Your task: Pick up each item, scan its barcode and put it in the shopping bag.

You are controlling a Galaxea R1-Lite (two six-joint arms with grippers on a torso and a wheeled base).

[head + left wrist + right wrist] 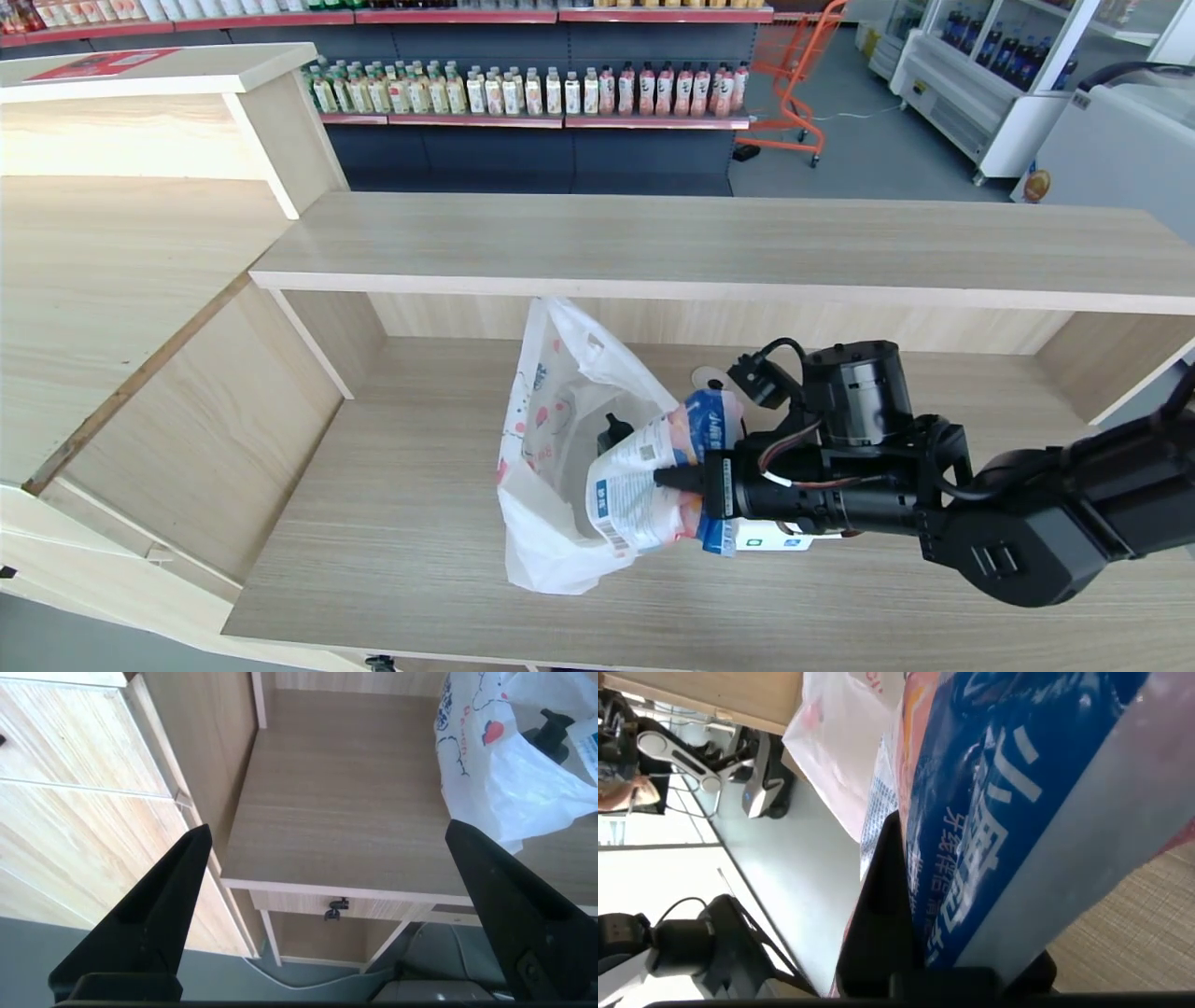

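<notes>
Item 1, right gripper (670, 478): one, fingers pressed together on the packet, pinching it near mid-length, tips aimed toward the robot's left

Item 2, packet (639, 499): one, a white, blue and pink pouch held in the right gripper. Its blue end is on the right, toward the gripper's body, and the white barcoded end on the left, past the fingertips. It hangs at the mouth of the bag

Item 3, shopping bag (546, 411): one, white plastic, standing open on the counter (392, 523) directly ahead of and under the right fingertips. The opening faces the gripper, so the drop looks short and straight down; the right arm is plainly the nearer

Item 4, black object (613, 431): one, inside the bag just beyond the packet; kind cannot be told

Item 5, flat white device (775, 539): one, on the counter beneath the right wrist

Item 6, round disc (709, 378): one, on the counter beyond the wrist

Item 7, left gripper (327, 831): one, fingers spread wide and empty, off the counter's near edge, well apart from the bag
</notes>
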